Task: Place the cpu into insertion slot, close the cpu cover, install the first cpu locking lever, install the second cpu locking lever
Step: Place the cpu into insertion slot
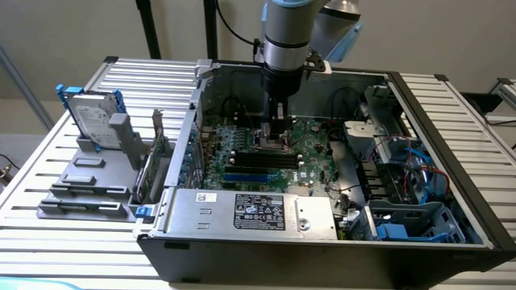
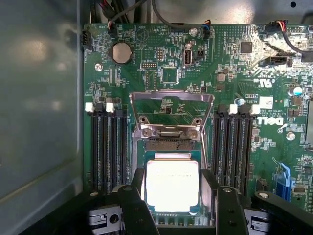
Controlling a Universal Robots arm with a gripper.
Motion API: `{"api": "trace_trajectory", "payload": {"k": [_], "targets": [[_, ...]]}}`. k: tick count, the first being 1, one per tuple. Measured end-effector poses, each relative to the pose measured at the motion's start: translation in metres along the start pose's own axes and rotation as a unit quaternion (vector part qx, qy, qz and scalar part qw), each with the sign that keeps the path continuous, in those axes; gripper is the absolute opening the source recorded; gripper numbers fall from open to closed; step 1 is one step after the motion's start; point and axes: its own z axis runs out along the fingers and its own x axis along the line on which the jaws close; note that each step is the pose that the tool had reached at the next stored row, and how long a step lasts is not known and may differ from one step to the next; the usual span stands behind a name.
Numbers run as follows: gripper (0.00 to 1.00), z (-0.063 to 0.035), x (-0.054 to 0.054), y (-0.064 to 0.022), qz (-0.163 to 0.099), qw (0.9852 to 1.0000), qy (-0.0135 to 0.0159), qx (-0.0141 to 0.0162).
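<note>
The cpu (image 2: 172, 183) is above the slot (image 2: 168, 144), not yet seated. The gripper (image 2: 178, 191) is holding it, fingers against its two sides. The cover (image 2: 171, 110) is standing raised at the slot's edge, so placing the cpu, closing the cover and installing both levers are remaining.

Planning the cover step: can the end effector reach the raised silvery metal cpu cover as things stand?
Not yet. The end effector still holds the pale square cpu above its black socket; the silvery cover stands raised just beyond, nothing between.
</note>
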Motion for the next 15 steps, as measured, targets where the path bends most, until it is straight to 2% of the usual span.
{"api": "trace_trajectory", "payload": {"k": [5, 15], "targets": [[0.54, 0.0068, -0.002, -0.0005, -0.001, 1.0000, 0.0049, -0.0021], [0.54, 0.0179, -0.004, -0.0011, -0.001, 1.0000, 0.0084, -0.0034]]}}
